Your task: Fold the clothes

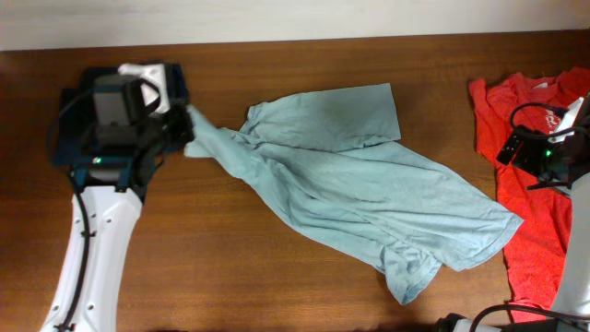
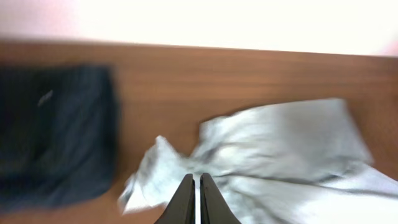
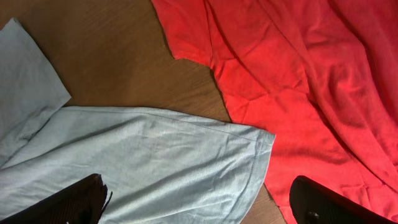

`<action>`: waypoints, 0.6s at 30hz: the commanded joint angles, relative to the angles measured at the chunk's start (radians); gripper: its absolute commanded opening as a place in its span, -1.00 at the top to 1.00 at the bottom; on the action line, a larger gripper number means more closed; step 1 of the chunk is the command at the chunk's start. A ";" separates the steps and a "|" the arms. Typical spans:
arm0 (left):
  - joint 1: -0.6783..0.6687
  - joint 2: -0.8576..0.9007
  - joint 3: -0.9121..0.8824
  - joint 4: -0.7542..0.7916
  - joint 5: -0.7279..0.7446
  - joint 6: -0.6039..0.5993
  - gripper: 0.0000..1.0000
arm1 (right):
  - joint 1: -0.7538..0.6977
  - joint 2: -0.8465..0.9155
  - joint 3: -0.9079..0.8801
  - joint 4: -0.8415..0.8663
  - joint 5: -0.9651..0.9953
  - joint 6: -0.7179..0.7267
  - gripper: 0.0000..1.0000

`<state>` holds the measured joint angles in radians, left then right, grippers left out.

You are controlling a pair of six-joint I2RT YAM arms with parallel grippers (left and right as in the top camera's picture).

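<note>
The left jaws are pinching, fully closed, a bunched edge of the grey-blue T-shirt [image 1: 359, 175], which is lying crumpled across the table [image 1: 277, 277], probably to pull it flat; the blurred wrist view is hiding which corner. The right jaws are hanging wide open and empty above the red-orange T-shirt [image 1: 530, 212], near the grey-blue one's far hem.

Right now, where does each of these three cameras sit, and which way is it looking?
Overhead: above the table, looking straight down on the pale grey-blue T-shirt, red-orange T-shirt and navy cloth; left arm and right arm show.
Left wrist: on the left arm, looking past the left gripper, shut on the T-shirt's bunched corner, towards the navy cloth.
Right wrist: on the right arm, looking down past the open right gripper at both T-shirts' edges.
Shared: all three see the pale grey-blue T-shirt.
</note>
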<state>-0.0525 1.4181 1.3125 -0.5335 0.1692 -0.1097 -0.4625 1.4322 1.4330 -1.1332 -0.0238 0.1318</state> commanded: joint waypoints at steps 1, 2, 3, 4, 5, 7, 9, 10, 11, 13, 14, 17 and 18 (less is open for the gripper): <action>-0.092 0.072 0.091 -0.014 0.070 0.081 0.88 | -0.003 -0.006 0.011 -0.001 0.009 0.008 -0.97; -0.109 0.090 0.111 -0.021 0.064 0.080 0.88 | -0.003 -0.006 0.011 -0.001 0.009 0.008 -0.97; -0.123 0.107 0.126 -0.029 0.051 0.078 0.88 | -0.003 -0.006 0.011 -0.001 0.009 0.008 -0.97; -0.131 0.118 0.132 -0.036 0.030 0.070 0.88 | -0.003 -0.006 0.011 -0.001 0.009 0.008 -0.97; -0.138 0.128 0.132 -0.046 -0.016 0.045 0.88 | -0.003 -0.006 0.011 -0.001 0.009 0.008 -0.97; -0.139 0.145 0.132 -0.076 -0.092 0.031 0.88 | -0.003 -0.006 0.011 -0.001 0.009 0.008 -0.97; -0.138 0.172 0.132 -0.113 -0.155 0.032 0.88 | -0.003 -0.006 0.011 -0.001 0.009 0.008 -0.97; -0.136 0.205 0.132 -0.147 -0.174 0.032 0.86 | -0.003 -0.006 0.011 -0.001 0.009 0.008 -0.97; -0.136 0.225 0.132 -0.165 -0.174 0.032 0.76 | -0.003 -0.006 0.011 -0.001 0.009 0.008 -0.97; -0.136 0.269 0.132 -0.187 -0.174 0.032 0.66 | -0.003 -0.006 0.011 -0.001 0.009 0.008 -0.98; -0.136 0.294 0.132 -0.187 -0.174 0.032 0.66 | -0.003 -0.006 0.011 -0.001 0.009 0.008 -0.97; -0.135 0.366 0.132 -0.165 -0.173 0.032 0.55 | -0.003 -0.006 0.011 -0.001 0.009 0.008 -0.97; -0.134 0.397 0.132 -0.147 -0.174 0.032 0.49 | -0.003 -0.006 0.011 -0.001 0.009 0.008 -0.97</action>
<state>-0.1925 1.7393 1.4334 -0.7071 0.0185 -0.0746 -0.4625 1.4322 1.4330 -1.1339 -0.0242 0.1322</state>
